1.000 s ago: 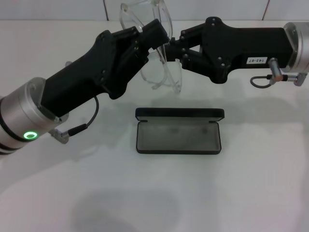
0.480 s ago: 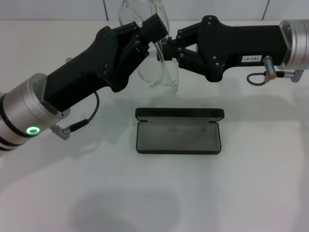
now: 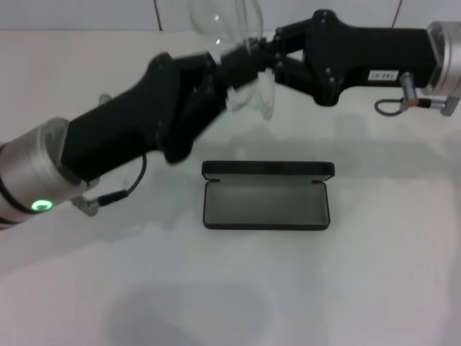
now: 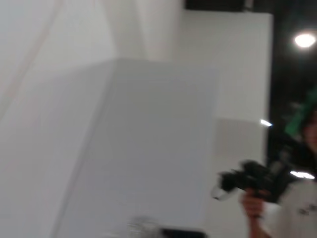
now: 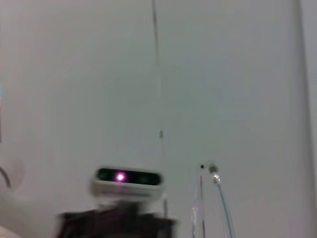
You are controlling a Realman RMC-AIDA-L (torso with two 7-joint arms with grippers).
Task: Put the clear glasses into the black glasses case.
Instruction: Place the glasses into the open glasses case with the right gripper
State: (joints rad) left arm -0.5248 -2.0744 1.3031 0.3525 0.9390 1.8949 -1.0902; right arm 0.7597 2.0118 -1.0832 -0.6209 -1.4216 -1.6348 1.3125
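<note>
The clear glasses (image 3: 225, 23) hang in the air above the far side of the table, lenses tilted upward and partly past the top edge of the head view. My left gripper (image 3: 241, 63) reaches in from the left and is shut on the frame. My right gripper (image 3: 268, 54) comes from the right and is shut on the glasses too, so the two grippers nearly meet. The black glasses case (image 3: 266, 202) lies open on the table in front of and below them, its grey lining bare and its lid (image 3: 268, 170) standing at the back. Thin see-through temple arms (image 5: 221, 201) appear in the right wrist view.
The white table (image 3: 374, 274) spreads around the case. A white wall stands behind it. The left wrist view looks off the table at a person (image 4: 297, 198) standing far away. The right wrist view shows a camera bar with a pink light (image 5: 128, 177).
Both grippers have tilted the glasses, so the lenses sit higher and partly out of the head view. The left gripper has rolled over. The case has not moved.
</note>
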